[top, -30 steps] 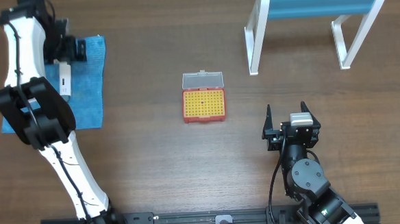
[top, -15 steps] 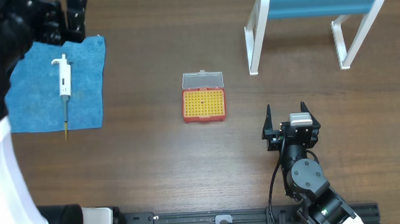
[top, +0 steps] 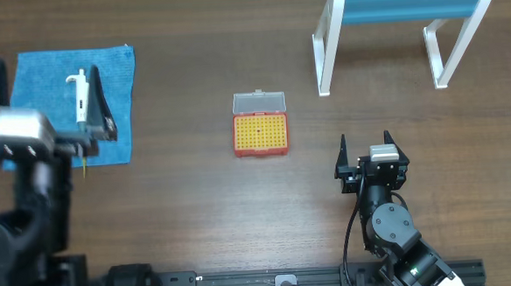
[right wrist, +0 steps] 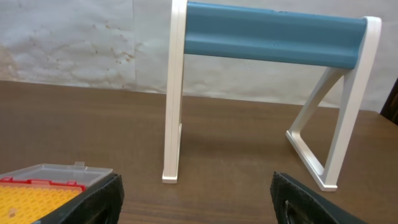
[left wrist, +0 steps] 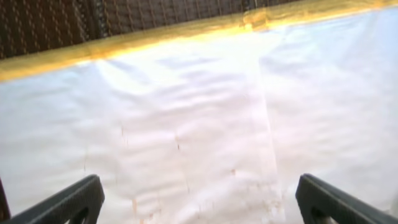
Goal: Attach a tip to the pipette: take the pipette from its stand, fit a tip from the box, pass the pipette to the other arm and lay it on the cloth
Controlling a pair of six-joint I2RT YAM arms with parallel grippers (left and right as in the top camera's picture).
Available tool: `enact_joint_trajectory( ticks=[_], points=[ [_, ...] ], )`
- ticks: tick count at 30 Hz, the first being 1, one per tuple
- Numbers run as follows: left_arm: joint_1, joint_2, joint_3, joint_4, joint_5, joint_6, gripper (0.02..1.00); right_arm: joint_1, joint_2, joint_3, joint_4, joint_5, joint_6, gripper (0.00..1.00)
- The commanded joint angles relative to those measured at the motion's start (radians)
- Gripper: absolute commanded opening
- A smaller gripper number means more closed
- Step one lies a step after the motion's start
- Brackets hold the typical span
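Pipette point(top: 79, 93) flat on the cloth point(top: 116, 80), long axis running away from the arm bases, plunger end far, tip near. From above it lies just beside the left jaws. Left jaws wide open, empty, raised, facing a wall point(left wrist: 199, 124); half a second ago they hung past the cloth's far corner. Right jaws open, empty, unmoved.

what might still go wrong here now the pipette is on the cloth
The left gripper is open, and in the top view one of its fingers shows right beside the pipette on the cloth; the hand is high above it now, but a low sideways swing might knock it off. The tip box stands open mid-table, so an arm crossing low may snag its lid.
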State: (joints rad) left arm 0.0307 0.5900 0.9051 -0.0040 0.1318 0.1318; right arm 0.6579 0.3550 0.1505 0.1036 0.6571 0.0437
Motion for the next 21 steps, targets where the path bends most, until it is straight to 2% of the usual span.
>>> enact_joint_trajectory(
  ticks=[1,4,8,11,15,16,21],
  points=[
    [0.033,-0.306,-0.475,0.24,-0.011,-0.072,0.998,0.006,-0.009,-0.002,0.002,0.009,0.005,0.781],
    [0.034,-0.384,-0.675,0.346,-0.024,-0.145,0.998,0.006,-0.009,-0.002,0.002,0.009,0.005,0.781],
    [0.024,-0.472,-0.807,0.346,-0.043,-0.182,0.998,0.006,-0.009,-0.002,0.002,0.009,0.005,0.781],
    [-0.027,-0.534,-0.873,0.323,-0.103,-0.243,0.998,0.006,-0.009,-0.002,0.002,0.009,0.005,0.781],
    [-0.072,-0.587,-0.9,0.081,-0.105,-0.327,0.998,0.006,-0.009,-0.002,0.002,0.009,0.005,0.781],
    [-0.072,-0.587,-0.9,0.021,-0.079,-0.338,0.998,0.006,-0.009,-0.002,0.003,0.009,0.005,0.781],
    [-0.072,-0.587,-0.9,-0.07,-0.042,-0.337,0.998,0.006,-0.009,-0.002,0.002,0.009,0.005,0.781]
  ],
)
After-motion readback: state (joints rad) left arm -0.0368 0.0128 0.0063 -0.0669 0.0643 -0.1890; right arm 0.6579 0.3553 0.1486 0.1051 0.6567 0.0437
